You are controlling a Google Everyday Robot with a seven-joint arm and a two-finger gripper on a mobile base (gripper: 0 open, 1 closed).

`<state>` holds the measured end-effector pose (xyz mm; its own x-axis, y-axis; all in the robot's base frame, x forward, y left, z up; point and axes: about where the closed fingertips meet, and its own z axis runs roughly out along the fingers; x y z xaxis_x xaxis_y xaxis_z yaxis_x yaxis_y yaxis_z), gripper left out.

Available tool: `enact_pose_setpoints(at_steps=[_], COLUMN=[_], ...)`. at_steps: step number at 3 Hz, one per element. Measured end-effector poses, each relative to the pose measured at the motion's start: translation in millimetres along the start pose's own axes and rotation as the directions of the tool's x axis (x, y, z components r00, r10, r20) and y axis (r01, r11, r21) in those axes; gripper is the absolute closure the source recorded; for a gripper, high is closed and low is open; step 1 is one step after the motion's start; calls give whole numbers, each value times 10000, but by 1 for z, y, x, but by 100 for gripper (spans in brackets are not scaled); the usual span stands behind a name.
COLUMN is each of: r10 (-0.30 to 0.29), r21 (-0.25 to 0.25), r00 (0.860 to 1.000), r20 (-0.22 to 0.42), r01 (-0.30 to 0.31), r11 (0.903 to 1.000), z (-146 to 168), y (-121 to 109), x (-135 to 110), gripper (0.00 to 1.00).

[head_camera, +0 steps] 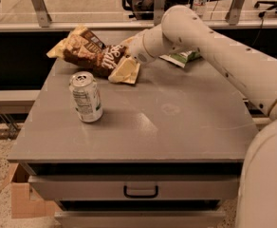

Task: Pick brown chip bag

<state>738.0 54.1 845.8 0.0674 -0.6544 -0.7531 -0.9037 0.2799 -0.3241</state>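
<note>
The brown chip bag (88, 51) lies crumpled at the back left of the grey table (176, 118), with its tan-yellow end (125, 71) toward the middle. My gripper (125, 56) is at the end of the white arm that reaches in from the right. It is pressed into the bag's right part, between the brown body and the yellow end. The wrist hides most of the gripper. The bag's left end looks raised off the table.
A silver and green can (86, 98) stands upright in front of the bag at the left. A smaller green and white bag (182, 58) lies behind the arm at the back. The table has a drawer handle (141, 191). A cardboard box (20, 201) sits on the floor at the left.
</note>
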Motion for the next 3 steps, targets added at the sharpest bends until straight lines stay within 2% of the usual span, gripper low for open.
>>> enact_pose_setpoints(at_steps=[1,2,3], r10=[1,1,129], r21=[0,0,-119], r00=[10000,10000,9927], r20=[2,4,1196], r01=[-1,-1,-115], r11=[10000,10000,9999], z=[-1,-2,-23], y=[0,-1,-2], x=[-1,-2,-25], gripper=[92,100,100])
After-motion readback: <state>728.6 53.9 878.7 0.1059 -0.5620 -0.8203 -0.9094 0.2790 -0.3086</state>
